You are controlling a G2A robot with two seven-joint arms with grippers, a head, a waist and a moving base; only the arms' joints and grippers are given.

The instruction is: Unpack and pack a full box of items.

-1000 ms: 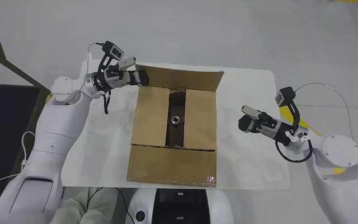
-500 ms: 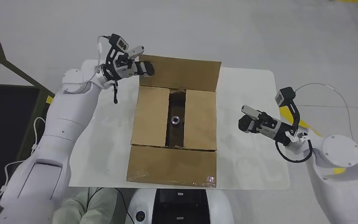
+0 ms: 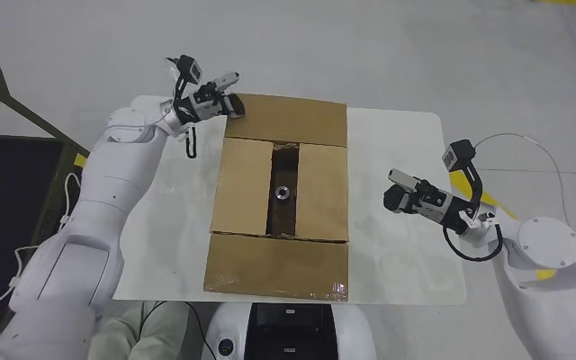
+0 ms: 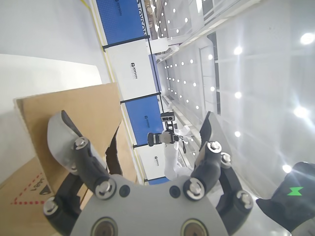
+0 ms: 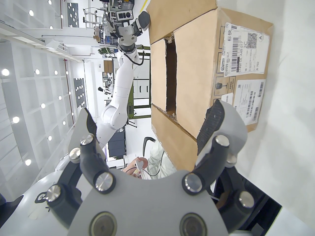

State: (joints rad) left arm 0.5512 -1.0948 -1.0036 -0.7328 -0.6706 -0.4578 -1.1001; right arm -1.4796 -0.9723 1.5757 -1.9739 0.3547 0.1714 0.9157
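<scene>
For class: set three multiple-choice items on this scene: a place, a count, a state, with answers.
1. Where is the left gripper? A at the corner of the far flap; B inside the box; C far from the box.
2. How many flaps lie over the box's opening? A none; B two; C four.
3. The right gripper is: A shut on a flap; B holding an item; C open, empty.
Answers: 1A, it touches that corner. 2B, two side flaps lie flat, a gap between. 3C, its fingers are spread beside the box.
</scene>
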